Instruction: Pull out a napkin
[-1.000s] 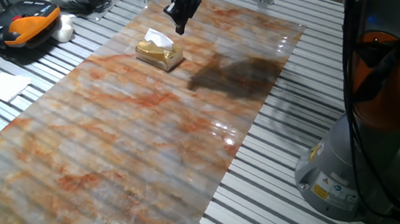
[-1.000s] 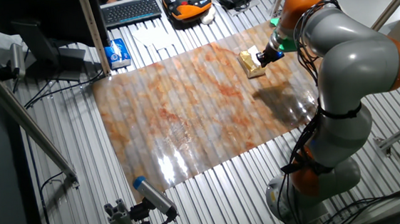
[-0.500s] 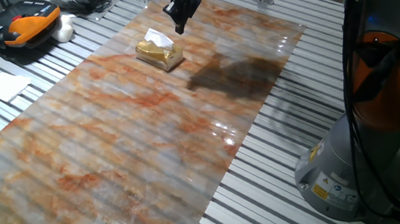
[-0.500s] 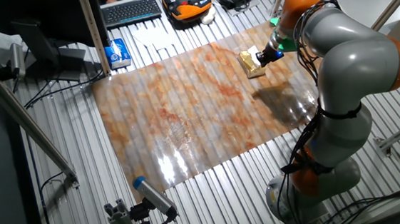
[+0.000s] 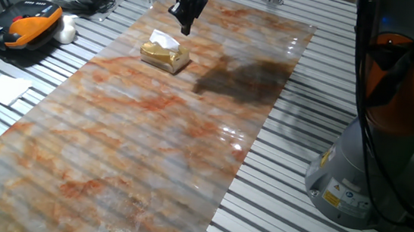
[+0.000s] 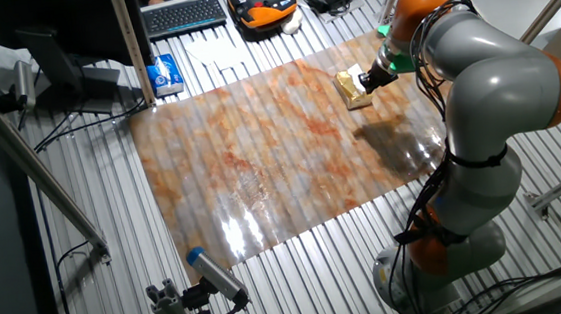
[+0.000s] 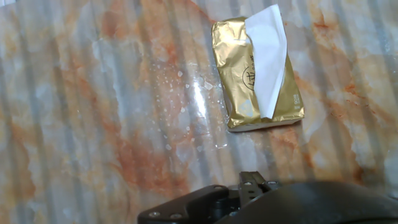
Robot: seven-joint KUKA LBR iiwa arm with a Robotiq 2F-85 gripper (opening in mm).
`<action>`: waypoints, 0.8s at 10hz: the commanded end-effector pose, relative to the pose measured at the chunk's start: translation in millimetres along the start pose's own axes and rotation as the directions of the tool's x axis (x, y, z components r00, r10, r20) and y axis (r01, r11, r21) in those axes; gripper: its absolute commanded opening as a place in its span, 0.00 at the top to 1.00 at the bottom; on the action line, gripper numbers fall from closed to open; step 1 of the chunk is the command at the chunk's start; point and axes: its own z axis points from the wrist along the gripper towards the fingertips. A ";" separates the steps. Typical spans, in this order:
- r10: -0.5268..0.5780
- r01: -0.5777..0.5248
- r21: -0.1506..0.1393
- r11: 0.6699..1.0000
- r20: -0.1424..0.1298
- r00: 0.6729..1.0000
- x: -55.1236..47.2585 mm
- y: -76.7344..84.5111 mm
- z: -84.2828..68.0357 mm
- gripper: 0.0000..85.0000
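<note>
The white napkin [image 5: 165, 41] sticks out of the top slot of the small golden tissue box [image 5: 165, 57], which lies on the marbled orange mat [image 5: 136, 140] near its far end. My gripper [image 5: 186, 28] hangs above the mat just beyond the box. Its fingers taper together to a point, apart from the napkin, holding nothing. In the other fixed view my gripper [image 6: 369, 83] is right beside the box [image 6: 356, 93]. The hand view shows the napkin [image 7: 268, 56] lying folded over the box [image 7: 239, 81]. Only the hand's dark body shows at the bottom edge.
An orange and black device [image 5: 22, 22] and a pile of white paper sheets [image 5: 0, 88] lie left of the mat. A keyboard [image 6: 184, 14] and a blue box [image 6: 163, 74] sit beyond the mat's edge. The arm's base [image 5: 369, 170] stands at the right.
</note>
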 end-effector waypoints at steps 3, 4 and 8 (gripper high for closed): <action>0.016 -0.016 0.014 1.000 -0.021 1.000 0.9 1.6 -4.9 1.00; 0.033 -0.033 0.006 0.999 -0.032 0.999 1.6 1.8 -5.4 1.00; 0.051 -0.050 0.023 0.998 -0.025 0.998 -2.1 3.2 0.3 1.00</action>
